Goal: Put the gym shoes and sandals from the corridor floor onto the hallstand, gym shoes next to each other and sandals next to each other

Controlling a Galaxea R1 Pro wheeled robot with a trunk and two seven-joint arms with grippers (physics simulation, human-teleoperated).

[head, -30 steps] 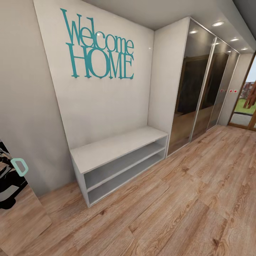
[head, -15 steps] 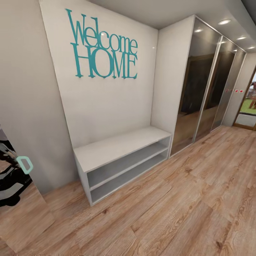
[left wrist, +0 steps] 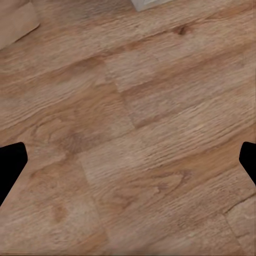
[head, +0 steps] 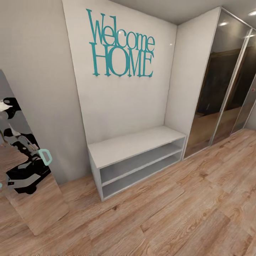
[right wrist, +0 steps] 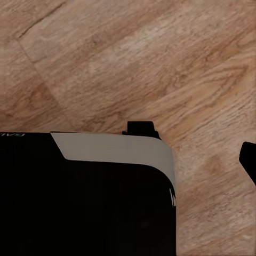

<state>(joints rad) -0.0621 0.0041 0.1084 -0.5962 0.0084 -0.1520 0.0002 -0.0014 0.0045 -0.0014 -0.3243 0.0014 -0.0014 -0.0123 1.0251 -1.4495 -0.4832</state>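
I am turning left, my view sweeping past the plain grey bench [head: 137,149] and wall mirror [head: 30,185], left gripper [left wrist: 128,165] hanging spread and empty over corridor floor [left wrist: 133,122], shoes unseen.

Teal cut-out serif lettering [head: 122,45] mounted on the pale grey wall panel [head: 117,106] above the low grey two-shelf bench [head: 138,158]; reads "Welcome" on top, "HOME" in capitals beneath. No other legible text.

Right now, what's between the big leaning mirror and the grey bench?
In the head view, just bare wood floor and plain wall lie between the mirror and the grey bench.
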